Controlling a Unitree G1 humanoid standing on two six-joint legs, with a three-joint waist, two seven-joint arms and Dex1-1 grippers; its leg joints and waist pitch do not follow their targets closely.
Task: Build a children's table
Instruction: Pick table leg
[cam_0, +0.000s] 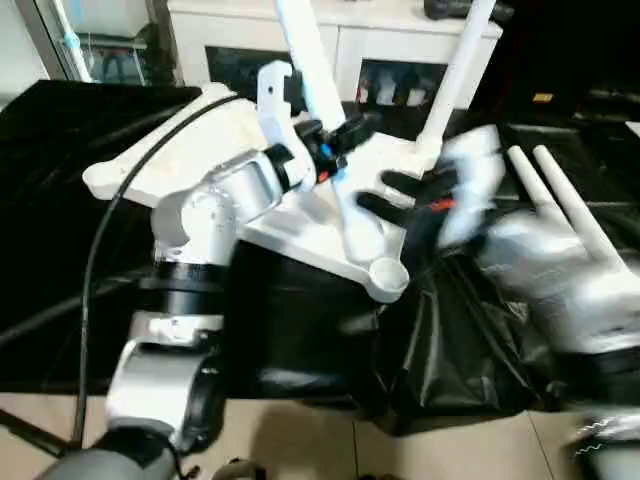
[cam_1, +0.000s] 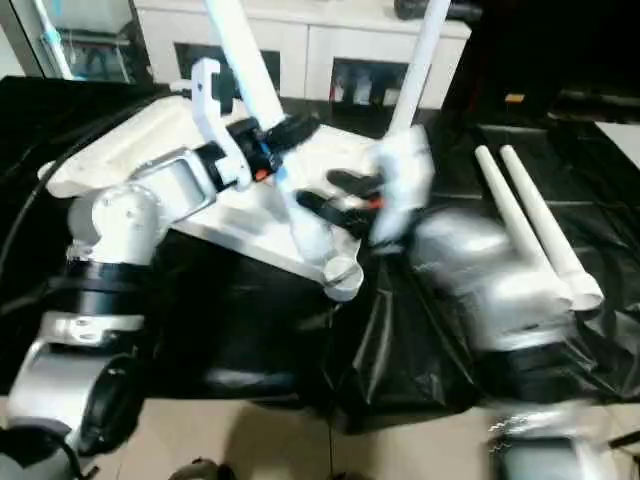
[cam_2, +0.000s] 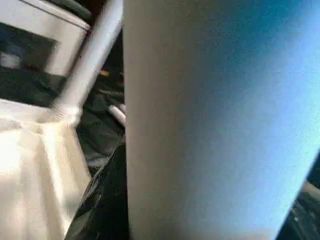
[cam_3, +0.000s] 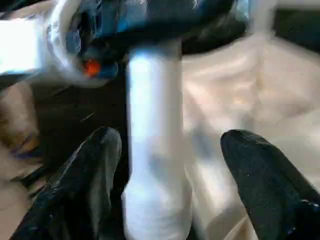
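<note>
The left tool (cam_0: 322, 140) grips a leg (cam_0: 318, 95) slanting over the upturned tabletop (cam_0: 190, 150) on the black-draped table (cam_1: 560, 180); the right tool (cam_3: 165, 175) stands open around its base. Released crooked, the leg could topple, as it is not yet in its socket.

We are looking at silver forearms with black joint bands and a white bracket at the left wrist. A black cable (cam_0: 110, 215) is trailing along the left arm, and an orange spot is showing beside black fingers (cam_0: 400, 185)

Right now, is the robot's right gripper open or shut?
Open. The right gripper has its two black fingers spread on either side of the white leg, not touching it.
</note>
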